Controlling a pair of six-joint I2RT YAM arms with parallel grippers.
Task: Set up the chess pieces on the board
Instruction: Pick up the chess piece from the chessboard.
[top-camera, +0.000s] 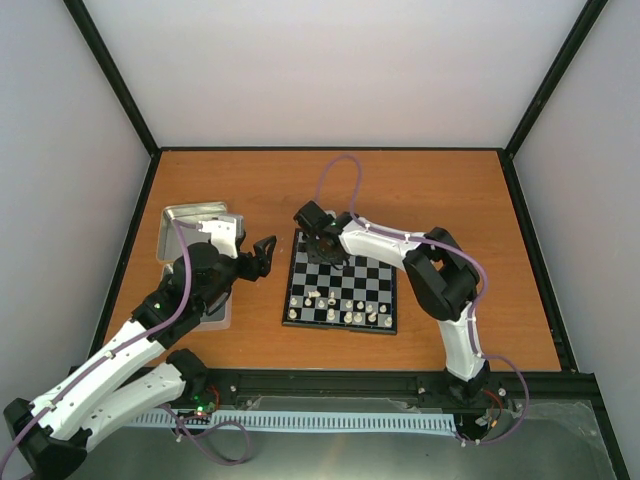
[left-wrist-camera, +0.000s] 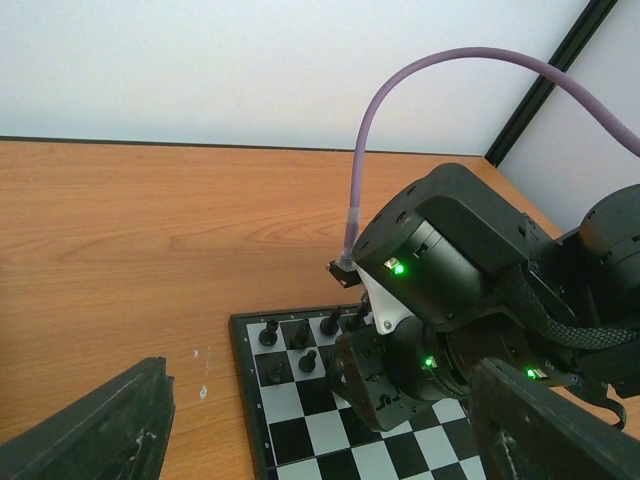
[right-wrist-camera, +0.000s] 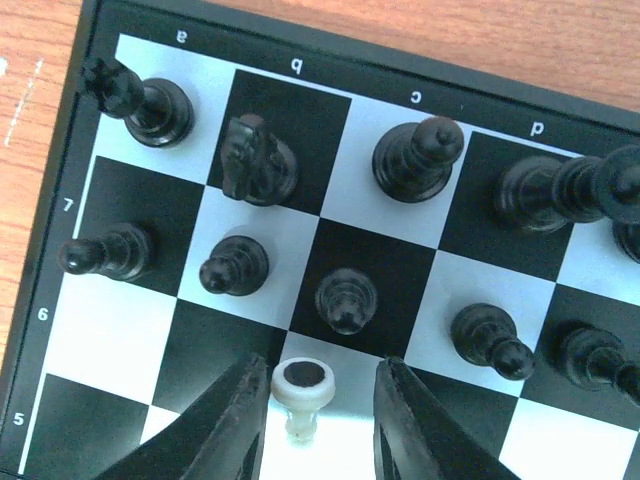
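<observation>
The board (top-camera: 376, 281) lies mid-table. Black chess pieces (top-camera: 312, 263) stand on its far rows and white ones (top-camera: 335, 311) on its near rows. My right gripper (top-camera: 325, 248) hangs over the far left part of the board. In the right wrist view its jaws (right-wrist-camera: 320, 400) stand apart around a white piece (right-wrist-camera: 303, 385) that is tipped with its base up, close against the left finger (right-wrist-camera: 235, 420). Black pawns (right-wrist-camera: 345, 300) and back-row pieces (right-wrist-camera: 415, 160) stand just beyond it. My left gripper (top-camera: 262, 255) is open and empty, left of the board; in its own view (left-wrist-camera: 320, 440) the fingers are wide apart.
A shiny metal tray (top-camera: 190, 215) sits at the left, partly under my left arm. The right arm's wrist (left-wrist-camera: 450, 260) fills much of the left wrist view, above the board (left-wrist-camera: 300, 420). Black frame rails bound the wooden table.
</observation>
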